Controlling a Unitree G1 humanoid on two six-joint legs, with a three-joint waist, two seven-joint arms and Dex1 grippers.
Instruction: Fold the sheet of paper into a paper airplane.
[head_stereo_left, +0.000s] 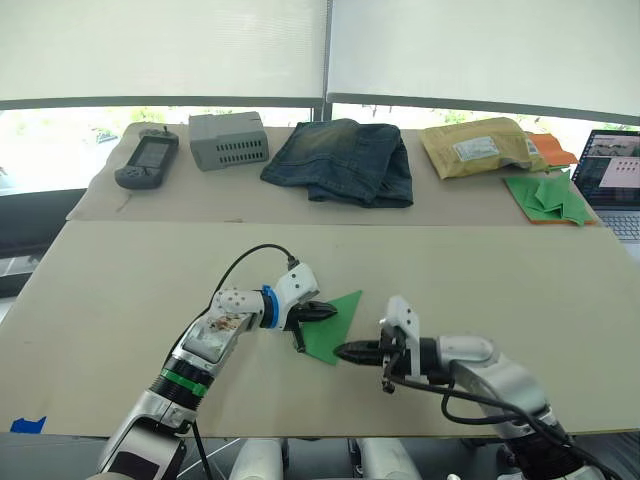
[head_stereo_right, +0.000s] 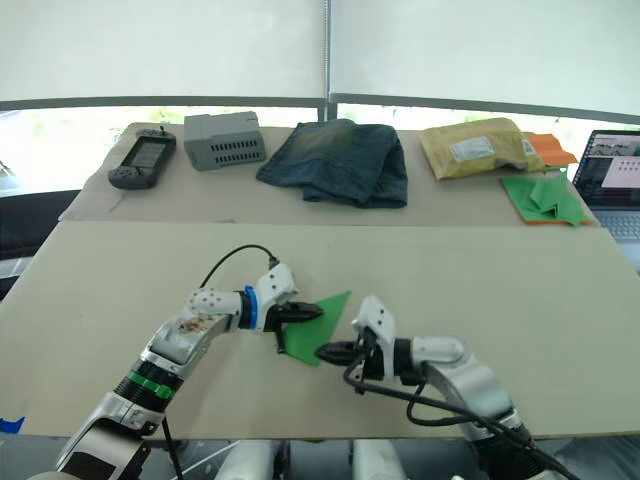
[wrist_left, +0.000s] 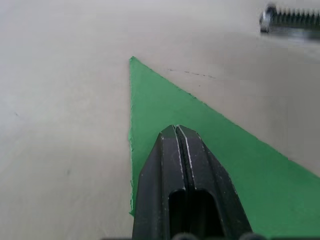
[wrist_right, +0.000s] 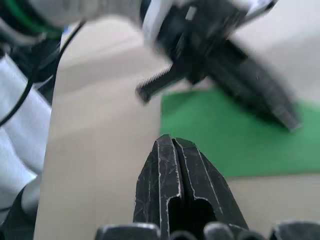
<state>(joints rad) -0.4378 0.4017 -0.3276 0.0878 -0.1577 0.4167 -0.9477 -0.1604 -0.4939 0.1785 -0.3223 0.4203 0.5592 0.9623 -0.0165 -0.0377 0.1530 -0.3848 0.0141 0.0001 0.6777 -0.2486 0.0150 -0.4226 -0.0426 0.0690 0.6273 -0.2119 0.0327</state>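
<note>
On the near part of the tan counter (head_stereo_left: 120, 290), between my two arms, lies the paper airplane (head_stereo_left: 333, 326): bright green, matte, folded flat into a sharp triangular wedge with its apex pointing far-right. My left gripper (head_stereo_left: 327, 313) rests on its left part, the smooth black fingers pressed together with nothing between them; its wrist view shows the crisp edges and point. My right gripper (head_stereo_left: 344, 351), also pinched closed and empty, sits at the wedge's near corner. Far off lie folded jeans (head_stereo_left: 343, 160), a grey vented box (head_stereo_left: 229, 139), a padded envelope (head_stereo_left: 480, 146) whose white label is unreadable, and a heap of green paper (head_stereo_left: 550, 196).
</note>
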